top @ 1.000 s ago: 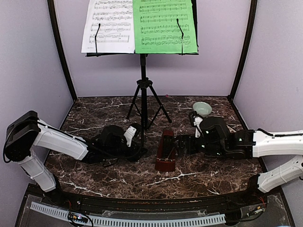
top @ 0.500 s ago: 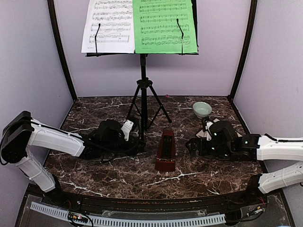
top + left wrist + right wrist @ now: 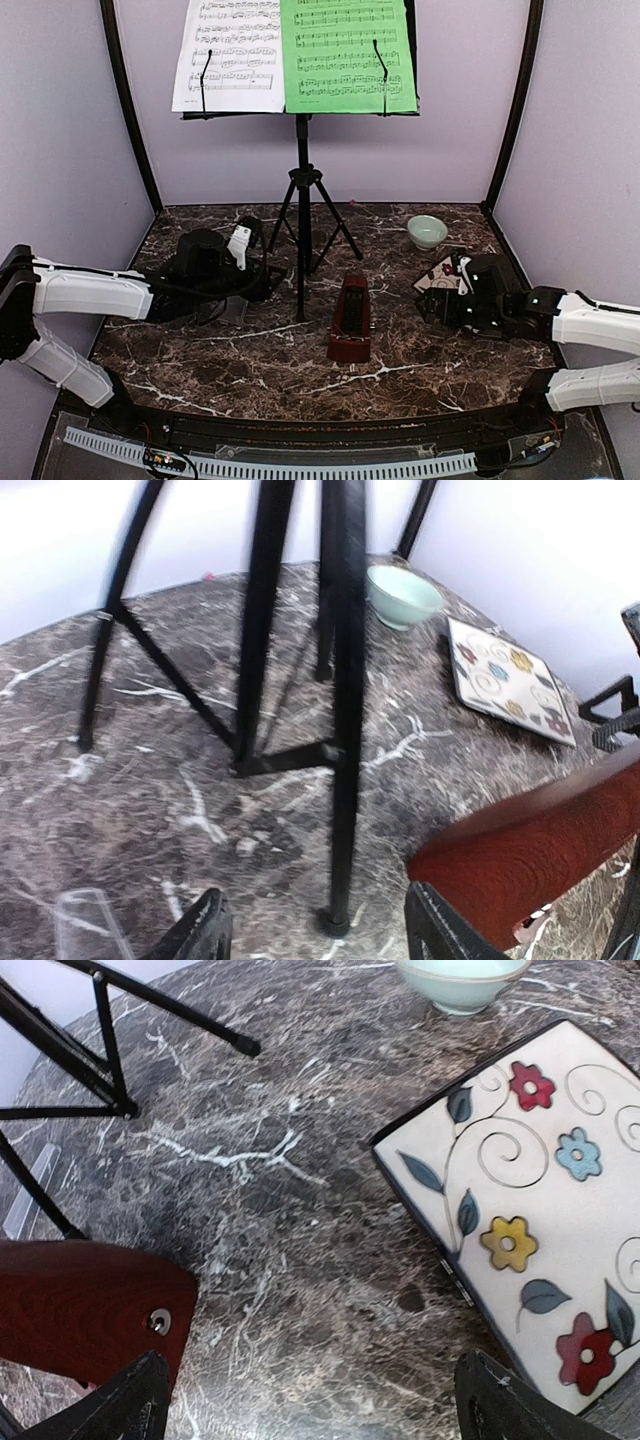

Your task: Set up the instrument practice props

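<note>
The black music stand [image 3: 302, 200] stands on its tripod legs at the back middle, with a white music sheet [image 3: 228, 55] and a green music sheet [image 3: 348, 55] side by side on its desk. The reddish-brown metronome [image 3: 350, 318] stands on the table in front of it. My left gripper [image 3: 262, 268] is open and empty, left of the stand; the stand's front leg [image 3: 345, 730] shows between its jaws [image 3: 320, 940], and the metronome [image 3: 530, 850] is at right. My right gripper [image 3: 425, 300] is open and empty, right of the metronome [image 3: 80, 1305].
A square floral plate [image 3: 530, 1200] lies beside my right gripper, partly hidden under it in the top view [image 3: 445, 270]. A pale-green bowl [image 3: 427, 230] sits behind it. Purple walls close in the back and sides. A small clear strip [image 3: 90, 935] lies near my left gripper.
Both grippers have drawn back from the metronome, the left one to the left and back, the right one to the right. The metronome and the stand have stayed in place.
</note>
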